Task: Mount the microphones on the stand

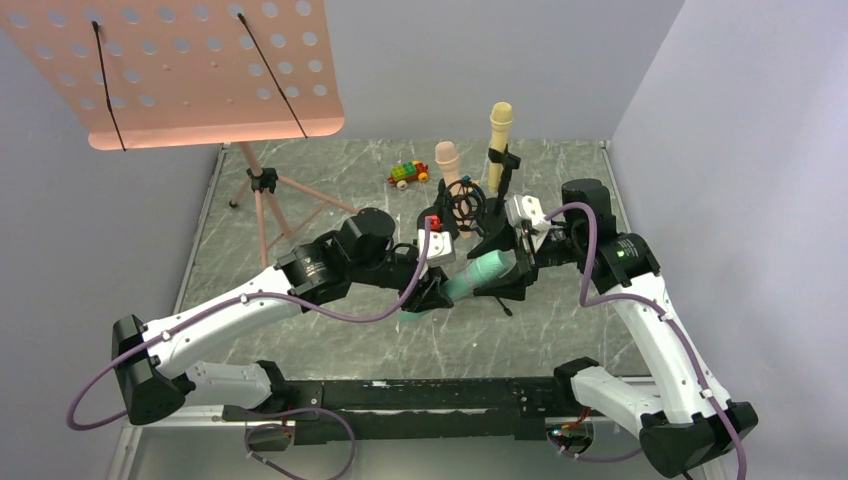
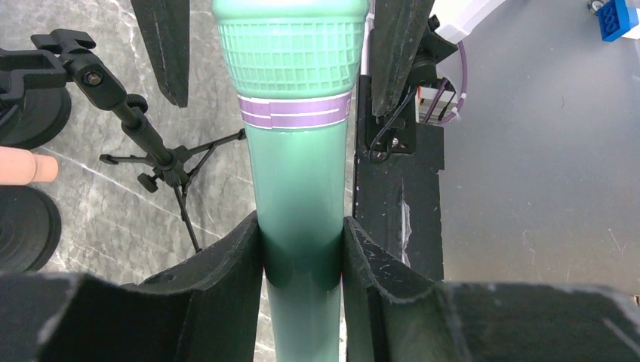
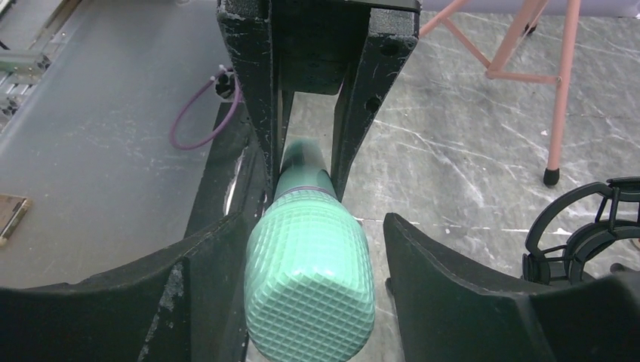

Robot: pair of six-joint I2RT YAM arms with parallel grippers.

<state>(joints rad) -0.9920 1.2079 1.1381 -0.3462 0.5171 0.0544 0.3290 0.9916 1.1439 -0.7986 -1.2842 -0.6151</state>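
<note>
My left gripper (image 1: 428, 290) (image 2: 302, 249) is shut on the handle of the mint-green microphone (image 1: 478, 273) (image 2: 298, 173), which lies tilted above the table. Its gridded head (image 3: 309, 279) sits between the fingers of my right gripper (image 1: 515, 262) (image 3: 323, 226), which is open. The left finger touches the head and a gap shows on the right. A small black tripod stand (image 2: 162, 162) with a bare clip (image 2: 45, 64) is just beside it. The pale yellow microphone (image 1: 500, 130) and the peach-pink microphone (image 1: 447, 160) stand upright in black holders behind.
A pink music stand (image 1: 200, 70) with tripod legs (image 1: 262, 185) fills the back left. A small toy car (image 1: 408, 173) lies at the back. A black shock mount (image 3: 581, 234) is close to my right gripper. Walls close in the table on three sides.
</note>
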